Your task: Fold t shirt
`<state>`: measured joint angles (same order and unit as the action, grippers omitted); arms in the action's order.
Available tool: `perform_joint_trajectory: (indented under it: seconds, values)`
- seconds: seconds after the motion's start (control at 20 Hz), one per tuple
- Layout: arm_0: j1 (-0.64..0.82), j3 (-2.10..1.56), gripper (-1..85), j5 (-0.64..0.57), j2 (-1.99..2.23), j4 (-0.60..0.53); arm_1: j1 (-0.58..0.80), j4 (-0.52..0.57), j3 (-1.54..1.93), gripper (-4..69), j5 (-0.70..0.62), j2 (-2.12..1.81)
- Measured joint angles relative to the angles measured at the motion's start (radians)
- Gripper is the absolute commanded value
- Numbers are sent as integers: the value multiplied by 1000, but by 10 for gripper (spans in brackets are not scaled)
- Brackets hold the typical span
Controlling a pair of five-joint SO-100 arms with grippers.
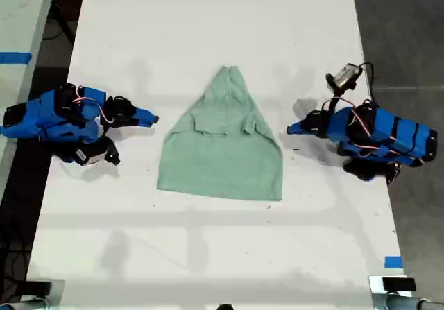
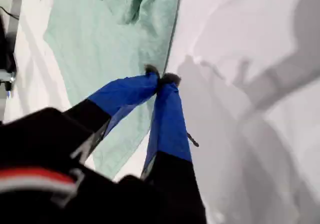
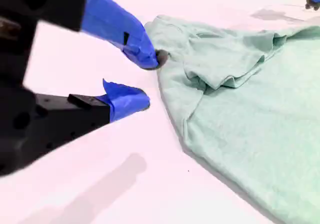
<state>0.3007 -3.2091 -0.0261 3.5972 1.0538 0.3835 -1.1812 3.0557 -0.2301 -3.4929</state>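
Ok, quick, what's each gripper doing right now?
My first gripper: closed, holding nothing, beside the t shirt.
My second gripper: open, empty, next to the shirt.

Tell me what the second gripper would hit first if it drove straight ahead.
My second gripper, open, would probably meet the near edge of the t shirt first; only bare table lies between.

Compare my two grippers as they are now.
My first gripper has its jaws shut, while my second gripper has them open. The first sits to the exterior view's right of the t shirt, the second to its left. Both have blue jaws, point at the shirt's edge, and neither holds it.
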Motion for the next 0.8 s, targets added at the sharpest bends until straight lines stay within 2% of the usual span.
perform_joint_trajectory:
  seconds: [0.15,0.25,0.35,0.5,0.6,0.65,0.8]
  values:
    - [0,0,90,0,0,0,-58,0,2,105,9,0]
    - [0,0,90,0,0,0,-54,0,2,109,17,-2]
    - [0,0,90,0,0,0,-67,20,2,93,18,-2]
    - [0,0,90,0,0,0,-66,110,2,34,2,0]
    - [0,0,90,0,0,0,-84,169,2,47,-23,2]
    - [0,0,90,0,0,0,-103,155,-3,65,-12,11]
    - [0,0,90,0,0,0,-215,3,-74,123,137,107]
